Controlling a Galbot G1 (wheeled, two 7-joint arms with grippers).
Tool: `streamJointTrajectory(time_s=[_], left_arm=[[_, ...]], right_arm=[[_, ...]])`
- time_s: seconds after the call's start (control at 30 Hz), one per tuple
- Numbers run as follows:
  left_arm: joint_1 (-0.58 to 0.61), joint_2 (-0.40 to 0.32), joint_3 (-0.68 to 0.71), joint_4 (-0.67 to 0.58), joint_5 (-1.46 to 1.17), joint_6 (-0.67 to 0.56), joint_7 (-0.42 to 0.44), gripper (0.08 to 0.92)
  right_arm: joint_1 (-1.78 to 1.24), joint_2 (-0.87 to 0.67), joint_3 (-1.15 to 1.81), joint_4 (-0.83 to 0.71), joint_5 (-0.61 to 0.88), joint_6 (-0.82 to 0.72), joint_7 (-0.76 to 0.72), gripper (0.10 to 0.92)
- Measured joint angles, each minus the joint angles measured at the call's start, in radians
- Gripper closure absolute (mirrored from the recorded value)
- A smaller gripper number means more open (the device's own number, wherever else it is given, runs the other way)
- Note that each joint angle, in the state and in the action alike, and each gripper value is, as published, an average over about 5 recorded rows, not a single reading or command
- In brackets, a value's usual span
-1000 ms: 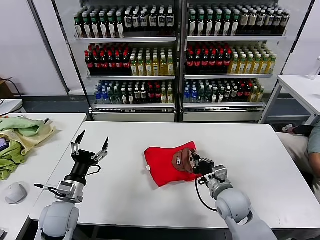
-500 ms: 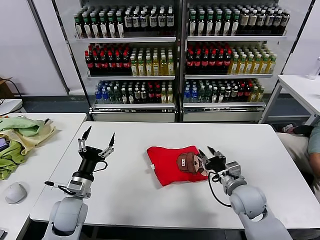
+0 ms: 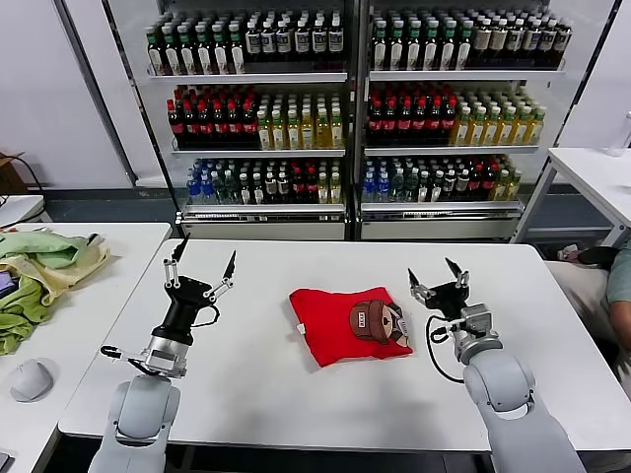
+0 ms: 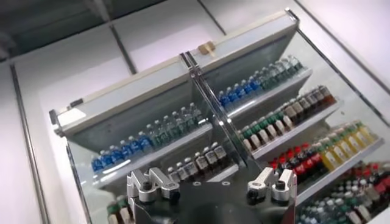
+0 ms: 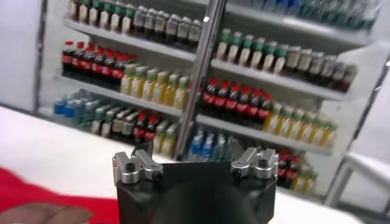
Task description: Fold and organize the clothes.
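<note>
1. T-shirt point(image 3: 350, 324), red, lies on the white table point(image 3: 296, 394) near its middle, between the two arms, touching neither.
2. Shape: a compact, roughly rectangular bundle with the cartoon print point(image 3: 378, 320) facing up on the side nearer the right arm. Edges look doubled over; left edge slightly ragged.
3. Right gripper point(image 3: 438, 282) hangs just beside the shirt, raised off the table, fingers spread apart, nothing between them.
4. Left gripper point(image 3: 204, 265) is held up well apart from the shirt, fingers also spread, empty.
5. Judgement: folding looks done or nearly so; no sleeve or hem trails loose that I can make out.
6. Left to do, possibly: squaring the bundle or moving it to a tidier spot. No target place is evident.
7. Green and yellow cloths point(image 3: 39, 271) sit on the side table, untouched.
</note>
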Motion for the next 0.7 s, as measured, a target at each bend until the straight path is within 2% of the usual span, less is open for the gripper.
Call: streamJointTrajectory(time_s=[0.7], left_arm=[[-0.017,-0.021,0.002,0.042,-0.075,0.07,-0.022,0.177]], right_arm=[[-0.002,0.022,0.084,-0.065,-0.089,0.128,0.015,0.203]])
